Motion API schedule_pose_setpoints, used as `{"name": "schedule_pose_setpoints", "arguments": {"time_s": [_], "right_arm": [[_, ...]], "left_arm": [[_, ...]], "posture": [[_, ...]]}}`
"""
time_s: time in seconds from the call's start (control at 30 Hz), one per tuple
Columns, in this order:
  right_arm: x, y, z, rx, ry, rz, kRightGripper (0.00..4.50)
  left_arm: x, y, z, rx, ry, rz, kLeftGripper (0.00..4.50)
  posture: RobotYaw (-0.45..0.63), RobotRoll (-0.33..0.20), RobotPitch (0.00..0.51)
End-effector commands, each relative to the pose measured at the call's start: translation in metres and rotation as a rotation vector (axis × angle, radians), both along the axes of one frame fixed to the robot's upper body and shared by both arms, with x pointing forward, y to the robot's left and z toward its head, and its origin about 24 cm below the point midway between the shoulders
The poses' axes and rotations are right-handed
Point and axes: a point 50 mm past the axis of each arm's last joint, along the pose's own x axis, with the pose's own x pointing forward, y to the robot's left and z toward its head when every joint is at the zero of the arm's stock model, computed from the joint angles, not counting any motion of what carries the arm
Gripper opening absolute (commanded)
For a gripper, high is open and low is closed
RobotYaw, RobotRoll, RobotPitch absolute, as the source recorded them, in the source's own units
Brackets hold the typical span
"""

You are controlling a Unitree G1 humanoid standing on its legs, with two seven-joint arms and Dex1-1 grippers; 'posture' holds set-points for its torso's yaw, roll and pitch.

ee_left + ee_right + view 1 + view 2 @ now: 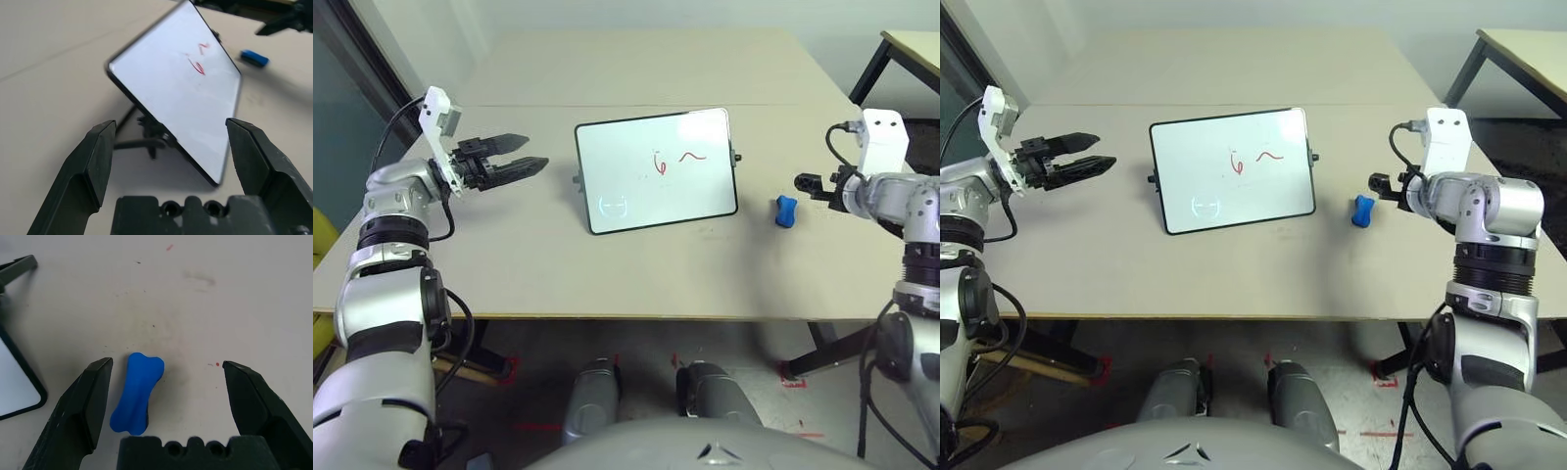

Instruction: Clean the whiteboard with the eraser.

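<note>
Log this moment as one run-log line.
eraser: on table, untouched | right gripper: open, above eraser | left gripper: open, facing whiteboard | red marks: uncleaned

The head's stereo pair looks forward and down over the tabletop, sharing the whiteboard. Each wrist camera looks closely along its own end effector: left toward the whiteboard's face, right onto the eraser.

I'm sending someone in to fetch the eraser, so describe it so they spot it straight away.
On the beige table, find the black-framed whiteboard propped at the centre. The eraser lies flat on the tabletop to the board's right, apart from it. It's a small bright blue bone-shaped block, the one blue solid thing there.
</note>
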Motion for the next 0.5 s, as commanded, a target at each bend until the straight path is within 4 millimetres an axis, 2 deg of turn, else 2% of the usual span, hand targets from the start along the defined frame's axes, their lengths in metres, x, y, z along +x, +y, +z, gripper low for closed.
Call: {"name": "schedule_pose_setpoints", "arguments": {"time_s": [0.03,0.17,0.3,0.5], "right_arm": [[0.002,0.0,-0.006,0.051,0.039,-0.044,4.49],[0.004,0.004,-0.013,0.051,0.073,-0.049,4.49],[0.005,0.01,-0.024,0.036,0.108,-0.027,4.49],[0.006,0.017,-0.03,-0.01,0.132,0.015,4.49]], "left_arm": [[-0.001,-0.004,0.005,0.062,0.003,-0.064,4.5],[-0.002,-0.009,0.007,0.07,-0.001,-0.116,4.5],[-0.001,-0.01,0.008,0.05,0.001,-0.117,4.5],[-0.001,-0.01,0.012,0.02,-0.019,-0.104,4.5]], "posture": [[0.1,0.0,0.044],[0.11,0.0,0.046],[0.12,0.0,0.046],[0.13,0.0,0.039]]}}
